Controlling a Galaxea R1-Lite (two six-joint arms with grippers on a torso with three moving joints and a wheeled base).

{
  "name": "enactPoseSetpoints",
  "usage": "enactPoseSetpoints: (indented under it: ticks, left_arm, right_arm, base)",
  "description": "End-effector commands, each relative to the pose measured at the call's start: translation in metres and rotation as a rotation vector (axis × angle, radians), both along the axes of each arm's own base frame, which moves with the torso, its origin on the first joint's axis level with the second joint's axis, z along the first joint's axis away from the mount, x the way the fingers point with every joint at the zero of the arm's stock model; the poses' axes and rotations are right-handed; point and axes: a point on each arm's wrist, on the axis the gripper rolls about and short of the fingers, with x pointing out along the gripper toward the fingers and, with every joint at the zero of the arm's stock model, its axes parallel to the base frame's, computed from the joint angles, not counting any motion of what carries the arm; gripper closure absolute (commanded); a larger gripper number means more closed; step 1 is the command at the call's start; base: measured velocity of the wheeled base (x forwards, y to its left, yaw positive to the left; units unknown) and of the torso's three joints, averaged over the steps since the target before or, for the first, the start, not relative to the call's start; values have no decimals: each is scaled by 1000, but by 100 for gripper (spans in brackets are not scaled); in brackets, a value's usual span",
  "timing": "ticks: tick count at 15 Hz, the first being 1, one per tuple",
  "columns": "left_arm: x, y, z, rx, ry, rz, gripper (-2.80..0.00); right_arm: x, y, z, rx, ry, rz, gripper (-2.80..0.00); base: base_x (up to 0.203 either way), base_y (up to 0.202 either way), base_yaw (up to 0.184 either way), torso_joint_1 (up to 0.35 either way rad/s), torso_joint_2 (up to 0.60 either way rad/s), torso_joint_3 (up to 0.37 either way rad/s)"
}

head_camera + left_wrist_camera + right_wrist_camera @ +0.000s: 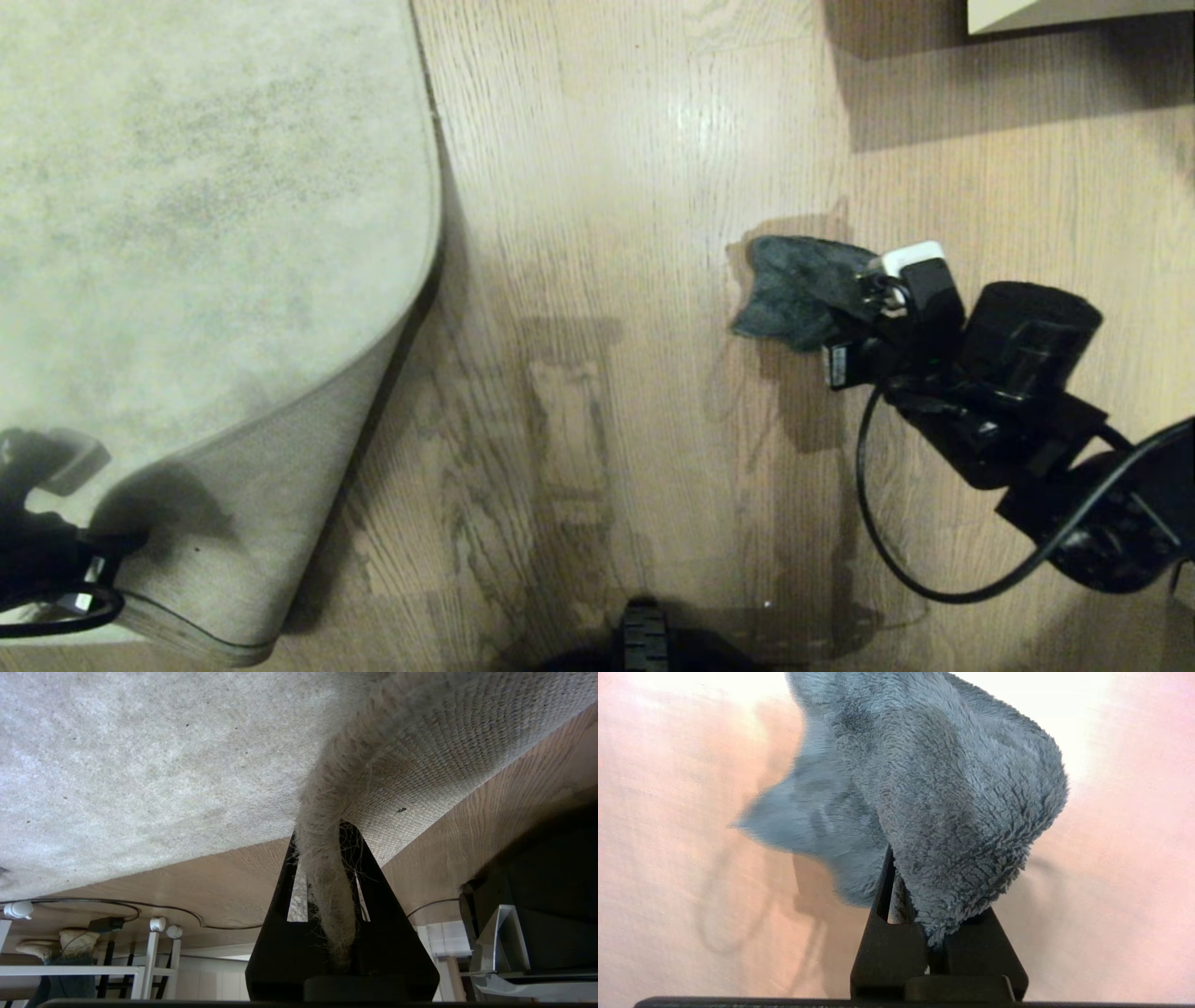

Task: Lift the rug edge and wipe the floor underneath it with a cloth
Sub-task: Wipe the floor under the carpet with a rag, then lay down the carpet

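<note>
Head view: straight down over the floor (635,233), rug edge (411,308) at nine o'clock. Wrist views: close behind fingers, sharing that rug edge (327,826) and the cloth (934,798).

Home living room: wood-plank floor (635,187), large pile rug (187,205), white furniture legs (152,956)

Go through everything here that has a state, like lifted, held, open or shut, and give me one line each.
rug edge: lifted off the floor, corner curled up, backing showing.
left tool: shut on the rug edge, at the head view's lower left.
cloth: held, bunched, hanging over bare floor to the right of the rug.
right tool: shut on the cloth.
floor: bare wood planks, uncovered beside the raised rug edge.
</note>
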Motion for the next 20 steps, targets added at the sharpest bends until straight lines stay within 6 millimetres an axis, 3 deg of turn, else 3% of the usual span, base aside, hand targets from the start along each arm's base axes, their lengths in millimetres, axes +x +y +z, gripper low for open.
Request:
enactPoseSetpoints:
  ticks: [1,5,9,20]
  left_arm:
    - [1,-1,0,2,-1,-7,0]
    - [1,-2,-1,1,0,-14,0]
    - [2,-2,-2,-3,5,-15,0]
    - [4,-4,-3,-5,7,-29,0]
  right_arm:
    - [-35,-35,19,17,-47,-71,0]
    - [-84,-74,20,16,-54,-167,0]
    - [-128,-96,14,22,-73,-234,0]
    - [-218,-117,-8,90,-125,-268,0]
  base:
    - [0,0,0,0,0,0]
    - [0,0,0,0,0,0]
    - [0,0,0,0,0,0]
    - [0,0,0,0,0,0]
